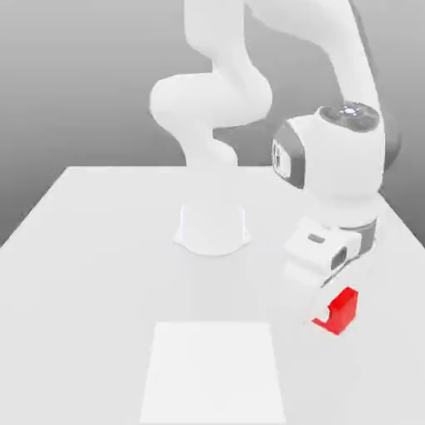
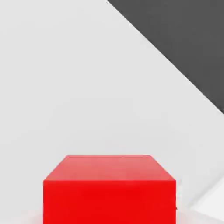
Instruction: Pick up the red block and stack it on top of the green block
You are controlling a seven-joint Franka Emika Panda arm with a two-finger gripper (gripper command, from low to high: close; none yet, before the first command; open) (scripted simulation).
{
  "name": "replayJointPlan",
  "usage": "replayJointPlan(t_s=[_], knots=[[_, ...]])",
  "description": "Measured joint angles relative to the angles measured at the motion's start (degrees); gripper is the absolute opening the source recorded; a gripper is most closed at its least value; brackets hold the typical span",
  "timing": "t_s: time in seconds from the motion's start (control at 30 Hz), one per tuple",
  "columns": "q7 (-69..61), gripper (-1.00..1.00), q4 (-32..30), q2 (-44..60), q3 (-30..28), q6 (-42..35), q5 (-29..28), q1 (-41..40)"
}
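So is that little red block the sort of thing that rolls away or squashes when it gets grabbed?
Probably not. The red block has flat faces and sharp edges, so it should sit rather than roll. Its crisp shape suggests it is stiff. Being small beside the arm, it is likely light.

A white robot arm (image 1: pixel 249 83) bends over a pale table (image 1: pixel 83 249), its base (image 1: pixel 212 228) planted near the middle of the far side. The gripper (image 1: pixel 328 295), toward the exterior view's right, is closed on the red block (image 1: pixel 340 311), part of the cube hidden behind the hand. A lighter rectangular patch (image 1: pixel 214 373) lies on the tabletop nearer the front.
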Motion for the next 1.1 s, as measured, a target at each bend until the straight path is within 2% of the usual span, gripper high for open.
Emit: replayJointPlan(t_s=[0.27,0.57,1.1], knots=[[3.68,-1.00,-5.90,-7.71,7.88,-1.17,4.04,12.76],[10.45,-1.00,-12.82,-15.19,20.27,-1.76,4.77,24.81],[19.66,-1.00,-13.67,-6.97,25.91,6.37,-7.66,18.78]])
